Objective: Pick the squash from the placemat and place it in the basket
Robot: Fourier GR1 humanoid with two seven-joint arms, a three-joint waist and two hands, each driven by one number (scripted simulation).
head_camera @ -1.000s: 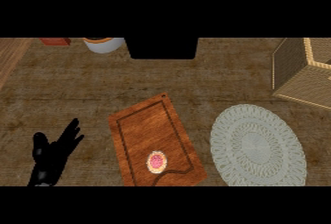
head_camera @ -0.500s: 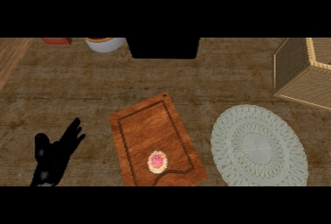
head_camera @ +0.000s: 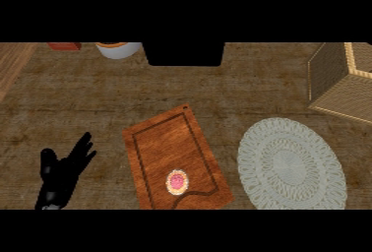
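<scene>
A round white lace placemat (head_camera: 292, 165) lies at the lower right of the wooden counter, and nothing shows on it. No squash appears anywhere in the head view. The woven basket (head_camera: 341, 78) stands at the upper right, cut off by the edge. My left hand (head_camera: 62, 177) rests at the lower left with its fingers straight and pointing up, holding nothing, well left of the placemat. My right hand is out of the view.
A brown cutting board (head_camera: 174, 157) lies between my left hand and the placemat, with a small pink round item (head_camera: 177, 181) near its lower end. Along the far edge stand a white bowl (head_camera: 118, 49), a red object (head_camera: 65, 46) and a black block (head_camera: 183, 53).
</scene>
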